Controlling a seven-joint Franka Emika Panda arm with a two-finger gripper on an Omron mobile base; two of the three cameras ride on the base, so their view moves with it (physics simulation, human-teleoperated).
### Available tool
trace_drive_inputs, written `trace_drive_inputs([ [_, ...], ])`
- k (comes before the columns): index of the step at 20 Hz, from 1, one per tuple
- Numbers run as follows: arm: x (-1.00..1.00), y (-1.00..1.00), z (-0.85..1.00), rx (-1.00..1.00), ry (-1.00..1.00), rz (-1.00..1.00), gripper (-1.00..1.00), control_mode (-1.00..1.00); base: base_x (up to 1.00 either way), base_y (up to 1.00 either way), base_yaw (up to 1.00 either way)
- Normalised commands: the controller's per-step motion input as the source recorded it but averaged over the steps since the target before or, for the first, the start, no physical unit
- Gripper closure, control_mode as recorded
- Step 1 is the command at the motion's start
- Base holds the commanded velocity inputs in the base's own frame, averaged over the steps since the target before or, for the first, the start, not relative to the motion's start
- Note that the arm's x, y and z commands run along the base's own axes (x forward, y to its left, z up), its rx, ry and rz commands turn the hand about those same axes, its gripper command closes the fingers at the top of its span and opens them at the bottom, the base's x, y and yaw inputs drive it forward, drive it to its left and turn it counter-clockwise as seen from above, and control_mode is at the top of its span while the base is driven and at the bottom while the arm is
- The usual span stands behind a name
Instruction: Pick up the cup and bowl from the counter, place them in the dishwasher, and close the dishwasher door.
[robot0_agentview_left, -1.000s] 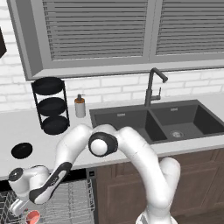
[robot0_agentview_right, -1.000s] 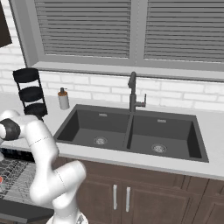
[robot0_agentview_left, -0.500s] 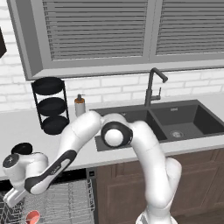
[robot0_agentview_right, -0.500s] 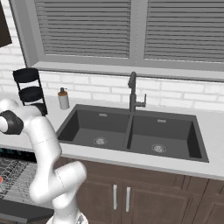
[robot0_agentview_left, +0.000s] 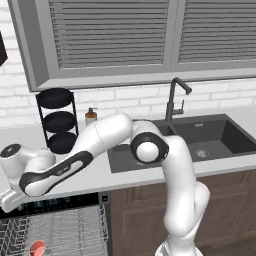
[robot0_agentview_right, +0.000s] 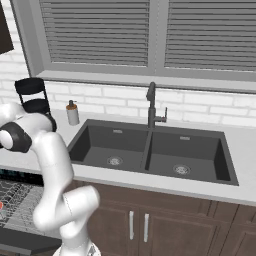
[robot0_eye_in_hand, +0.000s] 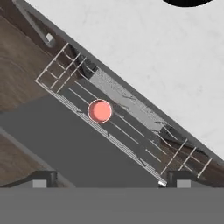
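Note:
The cup (robot0_eye_in_hand: 100, 111), white with a red-coral inside, stands upright in the dishwasher's grey wire rack (robot0_eye_in_hand: 131, 131), far below my gripper (robot0_eye_in_hand: 113, 179). Its two fingertips (robot0_eye_in_hand: 41, 178) stand wide apart, open, with nothing between them. The same cup (robot0_agentview_left: 37, 247) sits low in the pulled-out rack (robot0_agentview_left: 60, 230), under my arm, which reaches far left. The black bowl (robot0_eye_in_hand: 188, 2) lies on the light counter (robot0_eye_in_hand: 153, 52), cut by the picture's top edge. The dishwasher door (robot0_eye_in_hand: 57, 148) lies folded down, a flat grey panel.
A three-tier stand with black trays (robot0_agentview_left: 57, 120) and a soap dispenser (robot0_agentview_left: 90, 116) stand at the back of the counter. The dark double sink (robot0_agentview_right: 150, 150) with its faucet (robot0_agentview_right: 151, 105) lies to the right. Brown cabinets (robot0_agentview_right: 140, 225) sit below.
My hand has risen out of the dishwasher rack to about counter height and drawn back, leaving the cup standing in the rack.

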Motion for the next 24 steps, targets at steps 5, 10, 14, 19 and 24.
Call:
trace_drive_inputs([
  [5, 0.64, -0.24, 0.89, 0.05, 0.21, -0.23, -1.00, -1.00, 0.00, 0.00, 0.00],
  [10, 0.48, -0.17, 0.18, 0.01, 0.19, -0.17, -1.00, -1.00, 0.00, 0.00, 0.00],
  [14, 0.22, -0.03, 0.00, 0.00, 0.04, -0.07, -1.00, -1.00, 0.00, 0.00, 0.00],
  [19, 0.04, 0.00, 0.00, -0.01, 0.00, -0.04, -1.00, -1.00, 0.00, 0.00, 0.00],
  [24, 0.30, 0.00, 0.00, -0.04, 0.02, -0.13, -1.00, -1.00, 0.00, 0.00, 0.00],
])
